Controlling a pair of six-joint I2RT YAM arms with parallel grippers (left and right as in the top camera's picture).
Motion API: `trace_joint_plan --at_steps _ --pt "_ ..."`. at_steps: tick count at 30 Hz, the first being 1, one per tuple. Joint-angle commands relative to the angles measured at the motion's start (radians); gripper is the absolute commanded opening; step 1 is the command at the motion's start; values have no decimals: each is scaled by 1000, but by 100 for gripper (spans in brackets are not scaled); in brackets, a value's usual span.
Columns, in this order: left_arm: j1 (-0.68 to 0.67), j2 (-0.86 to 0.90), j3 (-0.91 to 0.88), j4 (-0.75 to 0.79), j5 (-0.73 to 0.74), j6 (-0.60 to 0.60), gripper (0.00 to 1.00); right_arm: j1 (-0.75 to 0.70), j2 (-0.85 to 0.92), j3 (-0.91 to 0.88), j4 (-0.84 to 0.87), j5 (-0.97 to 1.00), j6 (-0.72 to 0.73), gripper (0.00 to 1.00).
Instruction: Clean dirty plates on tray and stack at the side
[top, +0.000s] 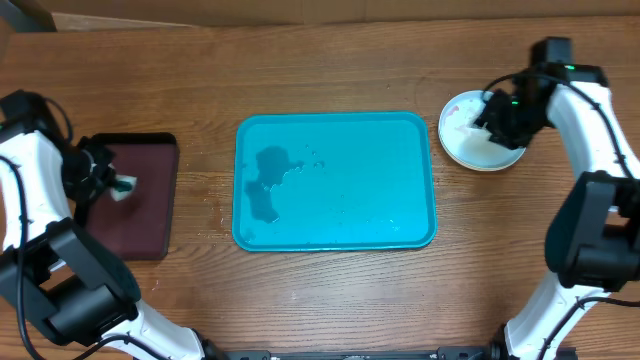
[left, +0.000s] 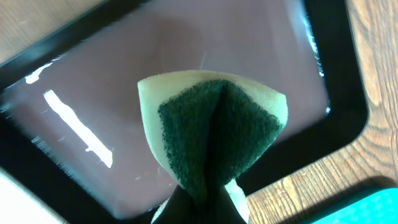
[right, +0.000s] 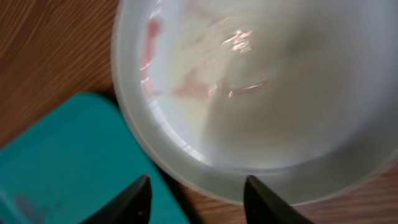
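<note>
A white plate lies on the wood to the right of the turquoise tray; I cannot tell whether other plates lie under it. In the right wrist view the plate has pale red smears on its inner face. My right gripper hovers over the plate's right part, open, and its jaws stand apart at the plate's rim with nothing between them. My left gripper is shut on a folded yellow-and-green sponge above the maroon tray.
The turquoise tray holds no plates, only wet patches in its left half. The small maroon tray with a black rim lies at the table's left. A corner of the turquoise tray lies close beside the plate. Bare wood surrounds everything.
</note>
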Motion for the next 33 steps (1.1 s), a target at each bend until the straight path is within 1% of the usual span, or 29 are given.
trace_joint_plan --at_steps 1,3,4,7,10,16,18,20,21,22,23,24,26,28,33 --pt "-48 -8 -43 42 15 58 5 92 -10 -4 11 -100 -4 59" --pt "-61 -8 -64 77 -13 56 6 153 -10 -5 20 -71 -4 63" --pt "-63 -8 -73 93 -17 57 6 183 -8 -5 23 -51 -4 66" --pt "-63 -8 -106 151 -16 57 7 277 -8 -5 25 26 -4 69" --pt "-57 -7 -157 220 -16 61 8 362 -8 -5 39 66 -4 75" --pt "-21 -7 -226 299 -17 61 12 502 -8 -5 75 143 -3 77" --pt "-14 -7 -226 303 3 65 13 541 -8 -5 85 185 -3 82" --pt "-14 -7 -226 303 4 64 25 563 -8 -5 93 202 -3 83" --pt "-14 -7 -226 304 -3 64 38 572 -8 -5 98 205 -3 84" --pt "-15 -7 -226 305 -7 64 70 578 -8 -5 101 205 -3 86" --pt "-15 -7 -226 307 -10 64 96 582 -8 -5 103 205 -3 87" --pt "-15 -7 -226 309 -11 64 99 583 -8 -5 103 204 -3 88" --pt "-15 -7 -226 314 -11 64 99 583 -8 -5 103 204 -3 95" --pt "-14 -7 -226 316 -10 64 98 583 -8 -5 103 204 -3 97" --pt "-14 -7 -226 316 -11 65 88 583 -8 -5 101 204 -3 100"
